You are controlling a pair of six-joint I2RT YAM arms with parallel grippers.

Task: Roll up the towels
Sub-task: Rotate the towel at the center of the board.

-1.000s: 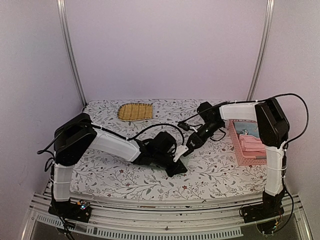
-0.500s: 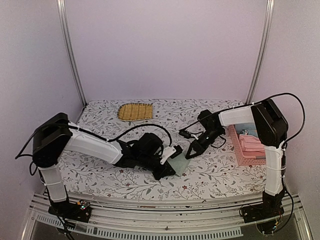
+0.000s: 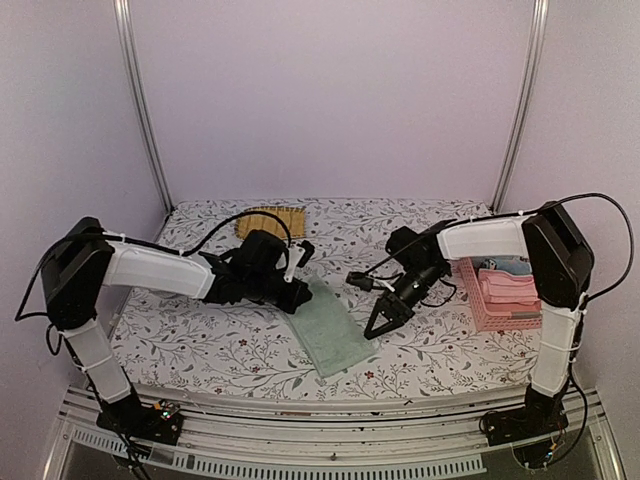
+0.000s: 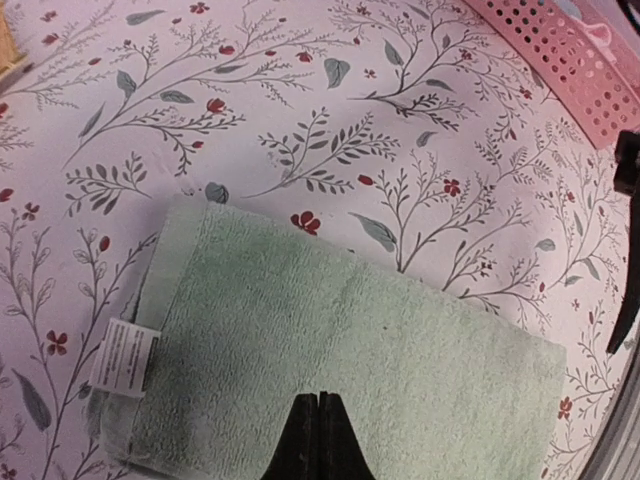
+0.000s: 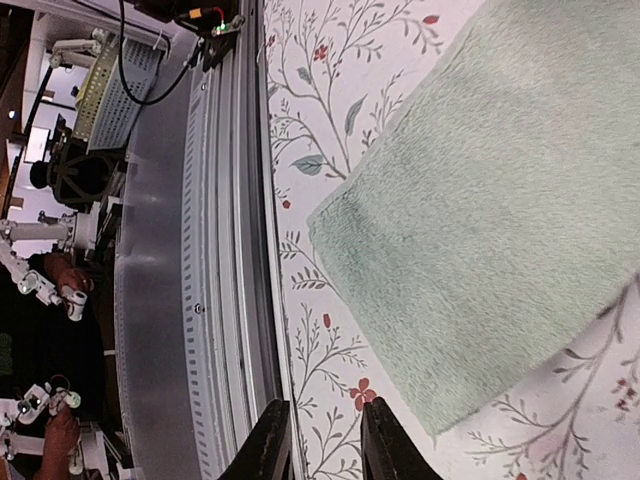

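Note:
The pale sage green towel (image 3: pixel 331 327) lies flat and unrolled on the flowered tablecloth. In the left wrist view the green towel (image 4: pixel 350 340) shows a white label (image 4: pixel 125 357) at its left end. My left gripper (image 3: pixel 298 297) hovers at the towel's far end, shut and empty; its tips (image 4: pixel 320 398) are over the cloth. My right gripper (image 3: pixel 376 329) is just right of the towel, open and empty (image 5: pixel 322 410), with the green towel (image 5: pixel 490 200) beside it. The pink towel (image 3: pixel 505 291) and the light blue towel (image 3: pixel 512 267) lie in the pink basket.
The pink perforated basket (image 3: pixel 478 308) stands at the table's right edge and also shows in the left wrist view (image 4: pixel 560 50). The yellow-brown woven mat (image 3: pixel 272 217) lies at the back, partly behind my left arm. The metal front rail (image 5: pixel 225 250) runs close to my right gripper.
My left gripper has pulled back and to the left, and the green towel now lies spread out flat. My right gripper has moved forward, beside the towel.

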